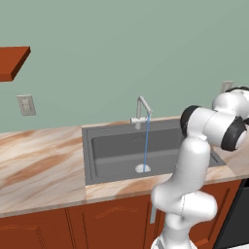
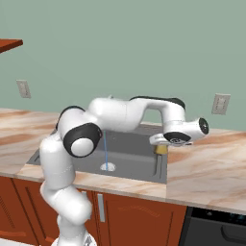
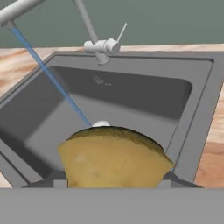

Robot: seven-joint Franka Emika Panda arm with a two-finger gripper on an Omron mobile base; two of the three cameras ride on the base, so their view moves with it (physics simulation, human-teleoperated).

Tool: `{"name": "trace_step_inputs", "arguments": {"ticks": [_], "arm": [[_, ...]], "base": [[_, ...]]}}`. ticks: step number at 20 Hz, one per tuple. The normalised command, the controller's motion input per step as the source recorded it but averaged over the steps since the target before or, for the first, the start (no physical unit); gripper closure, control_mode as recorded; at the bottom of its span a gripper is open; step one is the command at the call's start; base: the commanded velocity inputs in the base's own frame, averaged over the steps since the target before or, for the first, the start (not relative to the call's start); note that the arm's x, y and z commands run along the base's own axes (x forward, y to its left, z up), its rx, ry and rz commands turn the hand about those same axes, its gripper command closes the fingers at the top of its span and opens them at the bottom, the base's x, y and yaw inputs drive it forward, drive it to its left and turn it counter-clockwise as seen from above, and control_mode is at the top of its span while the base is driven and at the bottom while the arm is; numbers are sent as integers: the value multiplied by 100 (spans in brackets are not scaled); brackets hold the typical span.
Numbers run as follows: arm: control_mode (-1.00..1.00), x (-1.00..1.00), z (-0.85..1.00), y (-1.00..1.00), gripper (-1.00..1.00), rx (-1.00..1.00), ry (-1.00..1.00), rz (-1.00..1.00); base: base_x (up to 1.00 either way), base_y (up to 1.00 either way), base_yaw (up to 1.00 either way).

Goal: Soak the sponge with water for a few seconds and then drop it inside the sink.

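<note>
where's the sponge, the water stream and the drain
sponge (image 3: 114,159), hand view, middle of its yellow face
water (image 1: 146,141), left base view, midway down the stream
drain (image 1: 142,168), left base view, its silvery disc

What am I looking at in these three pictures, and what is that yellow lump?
It is a white robot arm in a computer-drawn kitchen. Two pictures come from cameras behind the arm, left and right; the third looks out from its hand. Set into the marbled counter is a dark grey sink, with water streaming from the faucet onto the drain. The yellow lump is a sponge, pinched in the arm's tool above the sink's right edge, not yet under the stream.
</note>
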Motion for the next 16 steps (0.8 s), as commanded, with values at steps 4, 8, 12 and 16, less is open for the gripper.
{"name": "trace_step_inputs", "arguments": {"ticks": [4, 8, 12, 16], "arm": [[-100, 0, 23, 71, 100, -6, 0, 14], [-100, -3, 14, 71, 100, -7, 0, 12], [-100, -1, -2, 64, 100, -2, 0, 13], [-100, 0, -16, 60, 100, 0, 0, 14]], "base": [[0, 0, 0], [0, 0, 0], [0, 0, 0], [0, 0, 0]]}}
